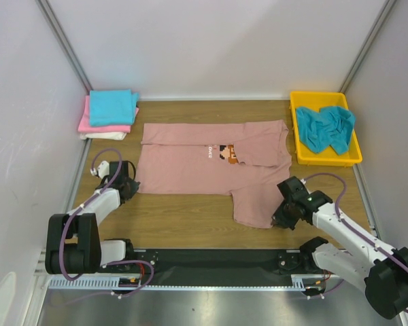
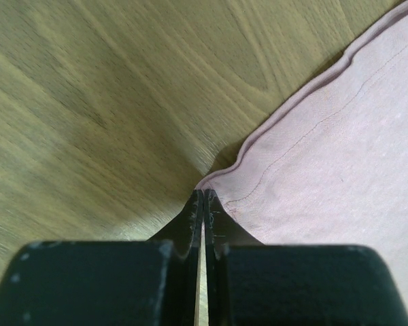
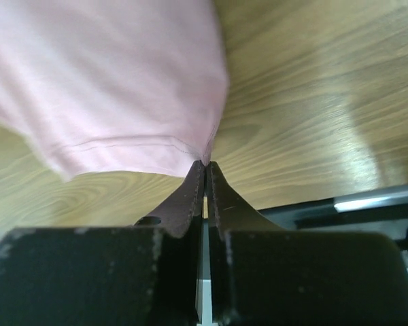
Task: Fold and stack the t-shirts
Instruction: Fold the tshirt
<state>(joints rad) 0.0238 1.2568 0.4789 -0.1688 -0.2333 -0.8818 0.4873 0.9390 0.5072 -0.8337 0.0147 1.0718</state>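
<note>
Shirt first: the dusty-pink t-shirt [image 1: 190, 163] lies, far side already folded over, in the middle of the table [image 1: 190, 227]. Its long axis runs left to right, with the hem toward your left arm and the neckline toward the yellow tray [image 1: 326, 160]. 1 sleeve juts out toward the arm bases on the right side.

Both grips sit on that near edge. Your left gripper [image 1: 130, 185] is pressed fully together on the near hem corner, and your right gripper [image 1: 280, 219] is pinched tight on the corner of the jutting sleeve. Each wrist view shows cloth caught at the fingertips with no gap.

From both sets of fingers, then, the body of the shirt lies away, toward the middle of the table. I judge the next move turns on that — carry both corners forward and over, in step, keeping the edge between them taut.

The folded stack [image 1: 109, 115] sits at far left, nearer your left arm, and a teal t-shirt [image 1: 324, 128] is crumpled in the tray.
</note>
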